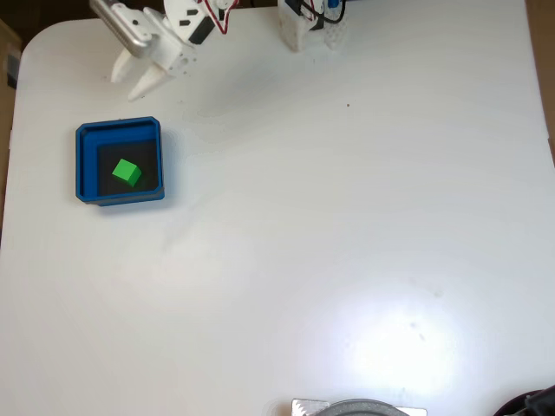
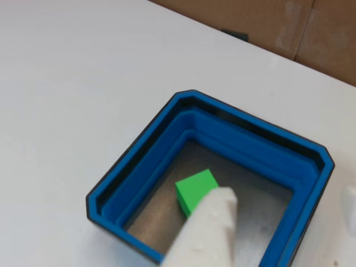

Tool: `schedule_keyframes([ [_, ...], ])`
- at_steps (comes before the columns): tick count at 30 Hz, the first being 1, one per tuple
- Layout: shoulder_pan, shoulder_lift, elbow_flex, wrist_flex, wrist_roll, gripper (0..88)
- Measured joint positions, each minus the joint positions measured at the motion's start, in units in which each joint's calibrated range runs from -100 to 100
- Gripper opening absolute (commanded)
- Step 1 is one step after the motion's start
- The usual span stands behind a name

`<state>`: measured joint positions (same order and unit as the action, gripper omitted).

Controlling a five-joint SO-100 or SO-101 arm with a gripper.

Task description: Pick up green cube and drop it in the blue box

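Already the cube (image 1: 127,172) lies on the dark floor of the box (image 1: 85,165), near the middle, turned a little askew to the walls. In the fixed view the box sits near the left edge of the white table (image 1: 347,243), and the hand (image 1: 130,85) hangs above and just beyond the box's far wall, clear of it, with its two white fingers spread apart and nothing between them. The arm reaches in from the top edge, next to a white base with wires.

From the other view the cube (image 2: 195,189) shows green against the grey floor, with one white finger (image 2: 206,233) rising from the bottom edge and covering its near corner. The box (image 2: 139,167) shows stepped blue walls and clipped corners. Brown cardboard stands beyond the table's far edge.
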<state>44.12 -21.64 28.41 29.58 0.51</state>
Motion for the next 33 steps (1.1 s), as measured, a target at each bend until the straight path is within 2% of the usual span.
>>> schedule_keyframes([
  [22,0.00,-46.70,44.74,0.00,-0.05,14.1],
  [33,0.00,-63.32,59.69,0.00,-0.05,14.1],
])
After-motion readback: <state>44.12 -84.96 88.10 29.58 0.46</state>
